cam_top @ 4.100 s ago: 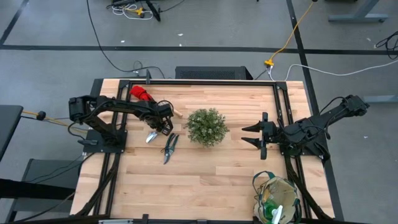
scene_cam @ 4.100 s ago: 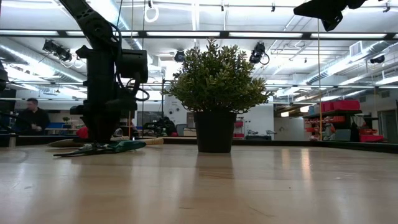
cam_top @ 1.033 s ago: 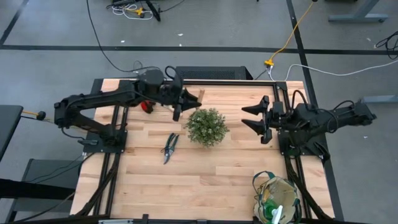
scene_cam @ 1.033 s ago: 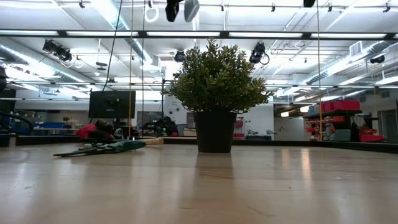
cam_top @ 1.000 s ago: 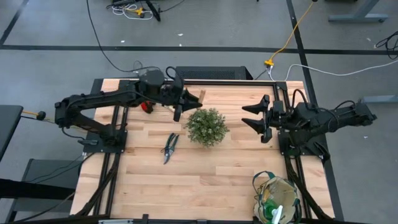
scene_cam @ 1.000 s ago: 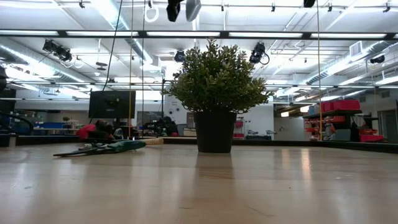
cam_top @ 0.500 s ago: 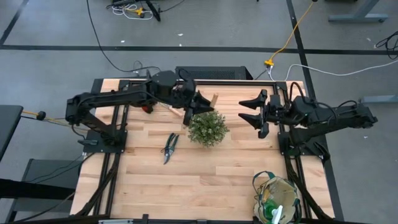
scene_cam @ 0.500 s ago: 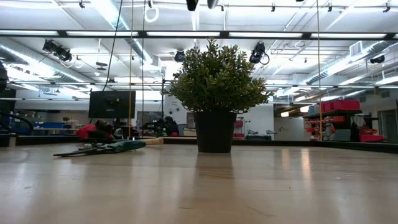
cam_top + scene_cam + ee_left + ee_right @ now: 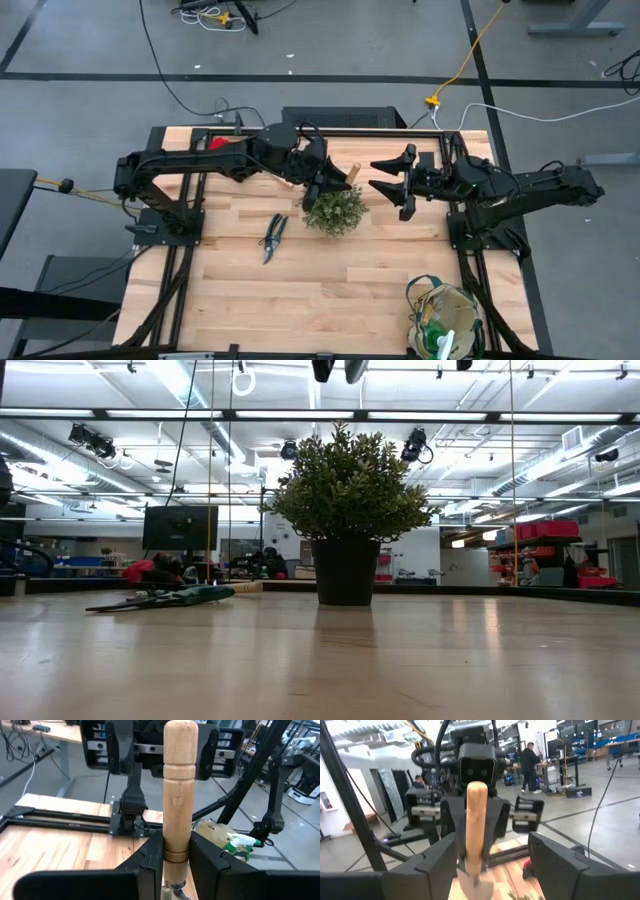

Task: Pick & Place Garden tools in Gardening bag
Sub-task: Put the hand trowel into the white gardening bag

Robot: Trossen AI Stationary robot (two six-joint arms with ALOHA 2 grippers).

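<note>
A trowel (image 9: 338, 176) with a wooden handle is held high over the table's far middle by my left gripper (image 9: 328, 183), which is shut on it. The handle's free end (image 9: 350, 168) points up; my right gripper (image 9: 378, 176) stands open a short way off, facing it. Dark-handled pruning shears (image 9: 273, 237) lie flat on the table left of the plant. Red gloves (image 9: 221, 144) lie at the far left. The beige gardening bag (image 9: 445, 320) stands at the near right with tools inside. My left gripper pinches the trowel's wooden handle near its blade end (image 9: 175, 857) between its two fingers (image 9: 150, 865). The fingers reach about level toward the table's right and lie across the handle. The trowel is lifted clear, its free end (image 9: 179, 740) up and its metal blade (image 9: 471, 881) below.
A bushy potted plant (image 9: 335, 210) stands at mid-table, just below and nearer than both grippers. Black rails (image 9: 300, 132) run along the table's far and side edges. People show in the room behind (image 9: 527, 762).
My left gripper has carried the trowel toward the table's right, over the plant's far side. My right gripper has moved toward the table's left, to meet it. The gap between the handle's free end and the open right fingers has shrunk.
</note>
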